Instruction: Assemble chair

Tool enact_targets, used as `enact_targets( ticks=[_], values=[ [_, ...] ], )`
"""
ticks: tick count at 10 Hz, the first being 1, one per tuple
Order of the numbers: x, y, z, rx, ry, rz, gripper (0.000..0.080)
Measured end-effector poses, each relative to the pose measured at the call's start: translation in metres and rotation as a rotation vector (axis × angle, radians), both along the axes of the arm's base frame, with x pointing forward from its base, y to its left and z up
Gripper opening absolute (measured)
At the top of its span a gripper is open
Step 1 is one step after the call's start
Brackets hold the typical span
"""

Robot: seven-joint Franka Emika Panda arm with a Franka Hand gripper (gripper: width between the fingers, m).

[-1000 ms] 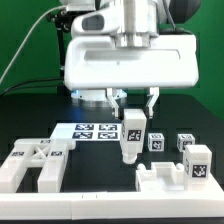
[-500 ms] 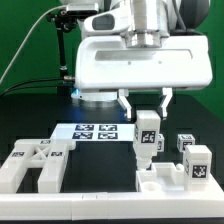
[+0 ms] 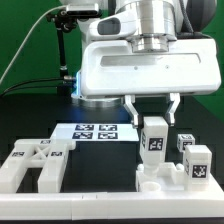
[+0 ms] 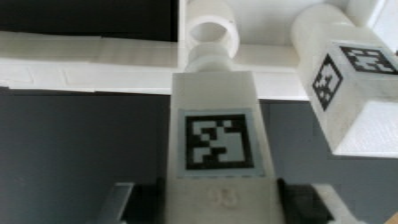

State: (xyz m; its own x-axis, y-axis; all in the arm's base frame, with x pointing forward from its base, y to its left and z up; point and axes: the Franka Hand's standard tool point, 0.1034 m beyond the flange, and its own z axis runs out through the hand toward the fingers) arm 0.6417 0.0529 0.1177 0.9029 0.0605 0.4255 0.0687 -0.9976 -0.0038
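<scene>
White bar (image 3: 154, 142): upright, pinched in claw (image 3: 152, 116), near notched slab (image 3: 150, 181)
Worktop (image 3: 100, 168): black
Backdrop (image 3: 20, 40): green

The jaws clamp a tagged white bar (image 3: 154, 140), held upright above a notched white block (image 3: 152, 181) near the edge of the counter (image 3: 100, 160) closest to the camera.

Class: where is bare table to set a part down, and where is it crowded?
Bare table lies in front of the marker board, between the pieces at the exterior view's left and the notched slab. Crowded: that view's right, around the held bar and cubes.
</scene>
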Motion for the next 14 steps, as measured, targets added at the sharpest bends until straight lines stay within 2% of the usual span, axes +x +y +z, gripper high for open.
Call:
enact_targets(
  ticks=[4,10,14],
  values=[
    [-0.003,0.000,-0.014,-0.006,0.009,0.001,0.0287],
    [-0.002,0.000,-0.028,-0.015,-0.005,0.001,0.0287],
    [-0.001,0.000,-0.028,-0.023,-0.045,0.001,0.0287]
  ],
)
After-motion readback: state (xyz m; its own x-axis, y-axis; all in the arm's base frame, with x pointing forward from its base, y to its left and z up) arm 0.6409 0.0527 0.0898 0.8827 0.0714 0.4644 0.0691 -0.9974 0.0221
